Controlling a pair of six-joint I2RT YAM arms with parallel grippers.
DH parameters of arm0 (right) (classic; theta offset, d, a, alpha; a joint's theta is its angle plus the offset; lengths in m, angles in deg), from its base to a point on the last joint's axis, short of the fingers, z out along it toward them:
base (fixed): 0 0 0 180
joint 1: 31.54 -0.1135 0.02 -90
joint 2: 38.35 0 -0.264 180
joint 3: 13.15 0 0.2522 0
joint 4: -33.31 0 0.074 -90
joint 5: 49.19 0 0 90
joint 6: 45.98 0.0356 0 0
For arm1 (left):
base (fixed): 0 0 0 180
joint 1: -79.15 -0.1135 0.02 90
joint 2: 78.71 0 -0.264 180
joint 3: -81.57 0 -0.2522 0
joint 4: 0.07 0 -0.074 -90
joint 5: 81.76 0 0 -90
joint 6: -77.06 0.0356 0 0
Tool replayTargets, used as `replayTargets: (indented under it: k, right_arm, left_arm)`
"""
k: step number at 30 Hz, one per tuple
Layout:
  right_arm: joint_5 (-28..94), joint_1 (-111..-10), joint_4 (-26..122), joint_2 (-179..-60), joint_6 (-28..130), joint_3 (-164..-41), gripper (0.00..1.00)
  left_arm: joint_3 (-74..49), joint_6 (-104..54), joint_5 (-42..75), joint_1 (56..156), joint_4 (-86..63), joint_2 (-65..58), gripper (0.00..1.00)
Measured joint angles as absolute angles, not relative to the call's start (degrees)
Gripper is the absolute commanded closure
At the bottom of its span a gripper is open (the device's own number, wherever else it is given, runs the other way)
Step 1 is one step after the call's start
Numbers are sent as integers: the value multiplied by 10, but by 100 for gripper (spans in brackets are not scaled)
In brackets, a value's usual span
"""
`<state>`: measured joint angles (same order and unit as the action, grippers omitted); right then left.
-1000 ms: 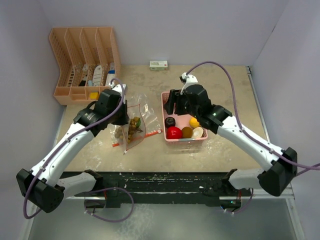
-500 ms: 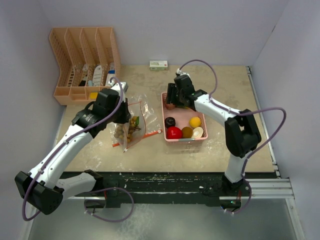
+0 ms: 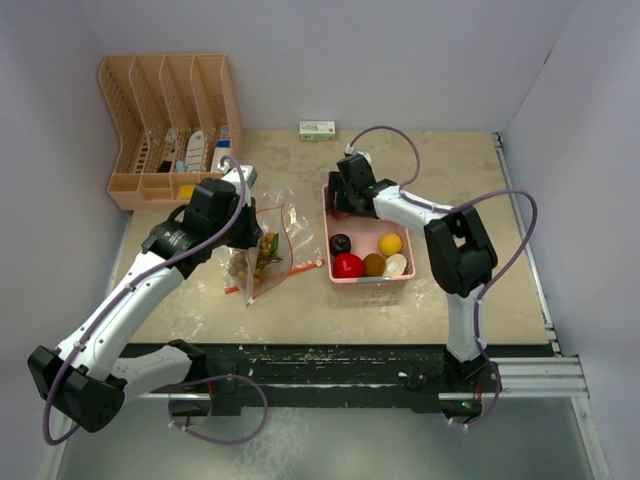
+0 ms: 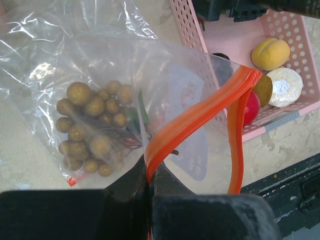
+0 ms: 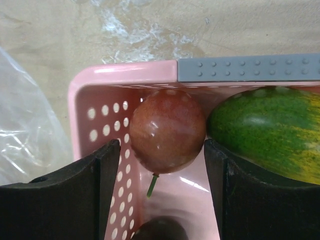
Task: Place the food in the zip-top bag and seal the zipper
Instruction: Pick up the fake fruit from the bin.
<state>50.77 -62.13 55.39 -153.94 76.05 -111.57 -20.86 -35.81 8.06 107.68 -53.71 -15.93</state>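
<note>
Currently left gripper (image 4: 148, 176) pinched tight on bag's (image 4: 100, 60) orange zipper (image 4: 200, 112), mouth gaping; tan ball cluster (image 4: 92, 130) inside bag. Right gripper (image 5: 162, 165) spread wide in basket's (image 5: 125, 75) far corner, fingers flanking brown ball (image 5: 167, 130), mango (image 5: 265, 130) just beside it. Apple (image 3: 348, 265), lemon (image 3: 390, 243) lie at basket's near end.

From top external, looks down and forward from high over the near edge, taking in the whole table (image 3: 470, 200). From left wrist, peers down, close over the zip-top bag (image 4: 100, 65), toward the pink basket (image 4: 187, 25). From right wrist, stares down, very near, into one corner of it. Shares the pink basket across all three.
</note>
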Motion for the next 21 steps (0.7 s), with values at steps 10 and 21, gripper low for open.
replayTargets:
  k: [10,21]
  right_arm:
    - [516,-621,552,-1577,765,-1115,49]
    - [525,-622,538,-1491,762,-1058,61]
  left_arm:
    - [-217,-356,80,1077,-538,-166,100]
    - [-218,-357,80,1077,-537,-166,100]
